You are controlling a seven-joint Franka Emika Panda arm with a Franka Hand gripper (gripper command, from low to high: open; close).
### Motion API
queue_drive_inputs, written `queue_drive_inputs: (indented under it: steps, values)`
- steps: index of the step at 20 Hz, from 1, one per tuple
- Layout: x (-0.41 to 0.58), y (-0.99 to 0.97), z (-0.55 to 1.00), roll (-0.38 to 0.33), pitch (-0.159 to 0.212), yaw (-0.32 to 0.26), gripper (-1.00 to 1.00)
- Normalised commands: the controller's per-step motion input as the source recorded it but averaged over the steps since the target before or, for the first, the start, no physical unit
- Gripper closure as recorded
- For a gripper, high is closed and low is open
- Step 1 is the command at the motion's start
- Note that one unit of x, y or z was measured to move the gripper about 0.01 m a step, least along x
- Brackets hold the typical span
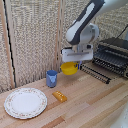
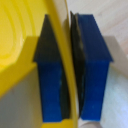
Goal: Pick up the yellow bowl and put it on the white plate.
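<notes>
The yellow bowl hangs in the air under my gripper, above the wooden table and to the exterior view's right of the blue cup. In the wrist view my blue-tipped fingers are shut on the bowl's thin yellow rim, one finger inside and one outside. The white plate with a floral rim lies flat at the exterior view's lower left, well away from the bowl.
A blue cup stands on the table beside the bowl. A small orange-yellow block lies in front of the cup. A black toaster oven with its wire rack stands at the exterior view's right. A woven screen stands behind.
</notes>
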Motion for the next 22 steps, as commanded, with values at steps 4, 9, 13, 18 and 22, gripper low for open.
queue_drive_inputs:
  steps: [4,9,13,18,22]
  values:
    - [0.232,0.56,0.59,0.000,0.060,0.084,1.00]
    - [0.215,0.72,0.47,0.000,0.051,0.075,1.00]
    - [0.231,0.72,0.40,0.005,0.036,0.078,1.00]
    - [0.257,0.71,0.22,0.013,0.004,0.084,1.00]
    - [0.324,0.79,0.04,0.002,0.000,0.065,1.00]
